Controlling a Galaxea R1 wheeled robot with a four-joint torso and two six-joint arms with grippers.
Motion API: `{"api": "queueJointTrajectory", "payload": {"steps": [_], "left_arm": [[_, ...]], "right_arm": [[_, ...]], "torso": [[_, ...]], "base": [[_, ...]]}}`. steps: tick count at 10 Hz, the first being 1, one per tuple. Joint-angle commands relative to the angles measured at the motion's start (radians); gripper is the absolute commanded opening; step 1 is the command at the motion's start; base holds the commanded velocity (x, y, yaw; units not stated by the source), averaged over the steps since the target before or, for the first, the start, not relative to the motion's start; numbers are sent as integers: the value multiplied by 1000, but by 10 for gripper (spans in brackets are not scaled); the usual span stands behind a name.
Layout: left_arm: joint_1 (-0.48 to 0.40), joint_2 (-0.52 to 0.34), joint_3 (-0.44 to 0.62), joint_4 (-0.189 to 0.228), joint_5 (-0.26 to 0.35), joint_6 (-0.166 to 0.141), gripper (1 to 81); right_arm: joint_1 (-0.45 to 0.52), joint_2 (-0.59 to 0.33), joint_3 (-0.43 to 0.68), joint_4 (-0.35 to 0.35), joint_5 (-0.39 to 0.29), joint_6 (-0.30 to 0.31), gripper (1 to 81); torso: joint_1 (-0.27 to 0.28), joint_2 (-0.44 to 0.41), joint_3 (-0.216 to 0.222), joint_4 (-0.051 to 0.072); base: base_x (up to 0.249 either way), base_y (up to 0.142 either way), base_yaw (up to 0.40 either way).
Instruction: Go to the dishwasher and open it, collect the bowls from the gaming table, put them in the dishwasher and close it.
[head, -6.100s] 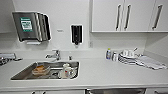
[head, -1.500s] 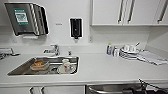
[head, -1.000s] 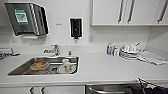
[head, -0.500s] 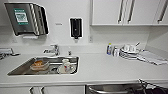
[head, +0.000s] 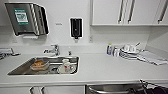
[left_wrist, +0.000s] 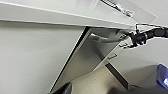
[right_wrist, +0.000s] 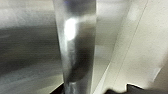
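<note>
Head view: one white worktop (head: 100, 70), one steel sink (head: 15, 71) at 8 o'clock holding an orange bowl (head: 38, 64) and white cups (head: 66, 67). Dishwasher (head: 112, 88) at 5 o'clock under the worktop edge, right claw (head: 152, 88) at its bar handle (right_wrist: 75, 45); grip cannot be told. One stack of white dishes (head: 128, 51) at 2 o'clock. White walls, white cabinets.

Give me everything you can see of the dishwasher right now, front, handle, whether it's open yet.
The dishwasher sits under the white countertop, right of the sink, its brushed stainless-steel front showing at the head view's bottom edge. A horizontal steel bar handle runs across its top; the right wrist camera is close up against it, and the right arm reaches to that end. From the left wrist view the door looks closed or barely cracked; I cannot tell which. No racks visible.
</note>
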Motion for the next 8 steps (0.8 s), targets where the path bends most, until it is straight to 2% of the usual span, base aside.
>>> {"api": "queueJointTrajectory", "payload": {"steps": [1,3,4,7,8], "left_arm": [[-80,-31,15,11,4,3,811],[-80,-31,15,11,4,3,811],[-80,-31,15,11,4,1,811],[-79,-34,17,10,4,3,811],[-79,-34,17,10,3,1,811]], "right_arm": [[116,-64,9,-20,-132,11,811],[109,-86,19,-42,-149,23,811],[111,-91,38,-104,-195,75,811],[113,-64,117,-364,-282,311,811],[113,-39,125,-422,-296,360,811]], "torso": [[0,0,0,0],[0,0,0,0],[0,0,0,0],[0,0,0,0],[0,0,0,0]], "base": [[0,0,0],[0,0,0],[0,0,0],[0,0,0],[0,0,0]]}}
